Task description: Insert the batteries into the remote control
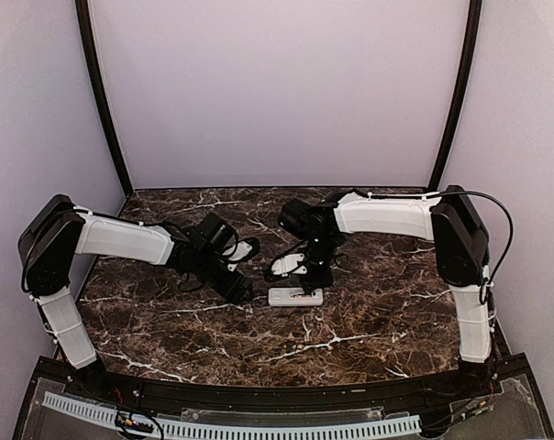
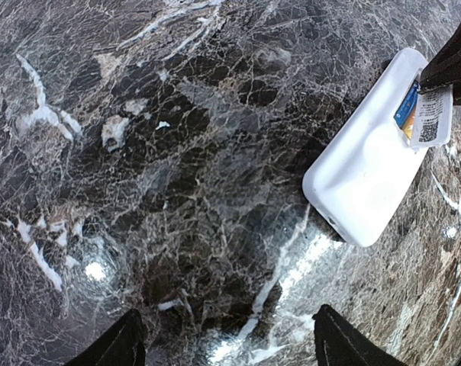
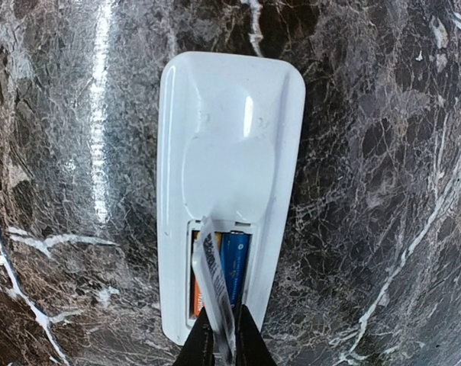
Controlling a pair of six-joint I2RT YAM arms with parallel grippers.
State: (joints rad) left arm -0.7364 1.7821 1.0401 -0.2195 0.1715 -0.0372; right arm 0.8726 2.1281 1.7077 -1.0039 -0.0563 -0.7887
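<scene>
Plastic cover point(image 3: 211, 274), thin, labelled, pinched by right end effector point(image 3: 224, 347); left end effector point(image 2: 234, 339) released.

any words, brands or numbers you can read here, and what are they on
Nothing can be read.
Label on the battery cover: dark code-like patch and fine print, too blurred to read.
Batteries in the remote control: blue and orange wrappers, print too small to read.

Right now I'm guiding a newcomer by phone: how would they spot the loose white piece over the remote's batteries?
On the dark marble table, a white remote control lies back up between the two arms. At its open battery end the right gripper pinches a thin white piece; unlike the plain remote, it bears a printed label.
</scene>
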